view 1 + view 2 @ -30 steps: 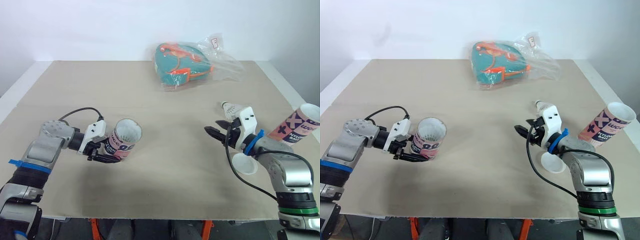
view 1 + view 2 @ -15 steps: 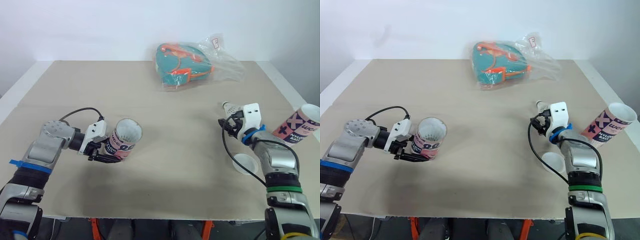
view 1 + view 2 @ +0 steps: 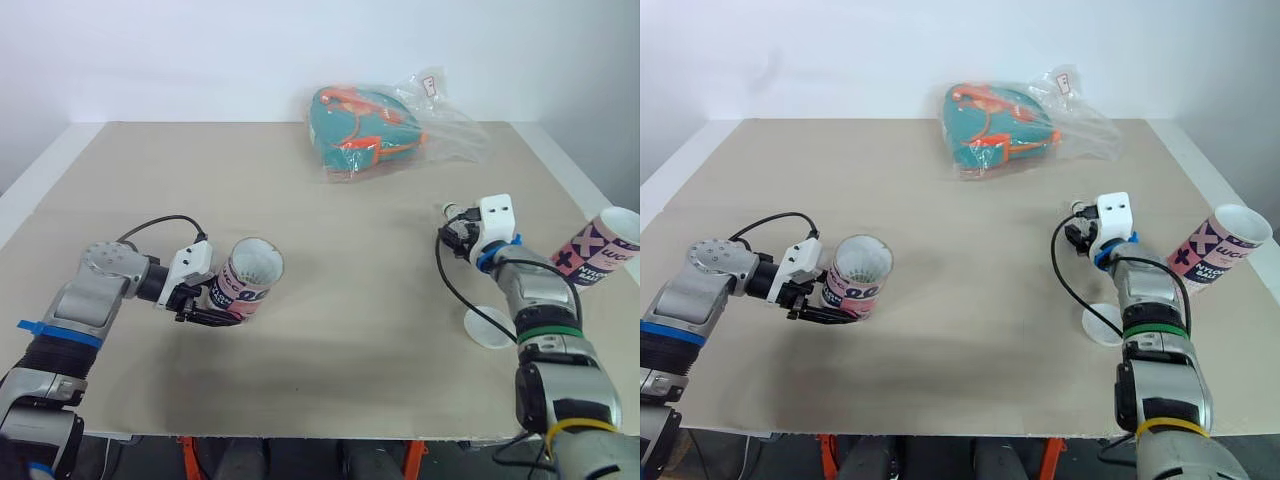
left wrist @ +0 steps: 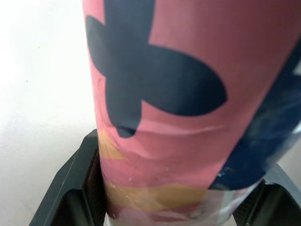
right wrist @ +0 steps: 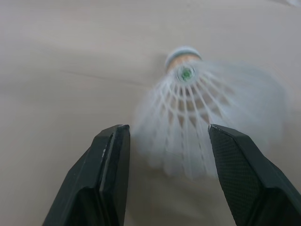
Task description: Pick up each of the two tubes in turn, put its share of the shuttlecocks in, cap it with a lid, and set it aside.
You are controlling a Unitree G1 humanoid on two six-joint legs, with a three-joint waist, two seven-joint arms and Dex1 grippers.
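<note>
My left gripper (image 3: pixel 207 306) is shut on a pink and navy tube (image 3: pixel 250 279), which stands tilted on the table at the left with its open mouth up. In the left wrist view the tube (image 4: pixel 178 108) sits between the two fingers (image 4: pixel 75 188). A second tube (image 3: pixel 603 250) leans at the table's right edge. My right gripper (image 5: pixel 167 141) is open, its fingers either side of a white shuttlecock (image 5: pixel 200 117) lying on the table with its cork pointing away. From the head, the right gripper (image 3: pixel 456 234) is at the shuttlecock (image 3: pixel 451 211). A white lid (image 3: pixel 488 326) lies nearer the front edge.
A teal and orange bag in clear plastic (image 3: pixel 372 128) lies at the back middle of the tan table (image 3: pixel 330 230). The right-hand tube is close beside my right forearm.
My right gripper has swung from pointing left over the table to pointing away at the shuttlecock, and the white lid is still partly covered by the arm or its cable. The left gripper and its tube have stayed put.
</note>
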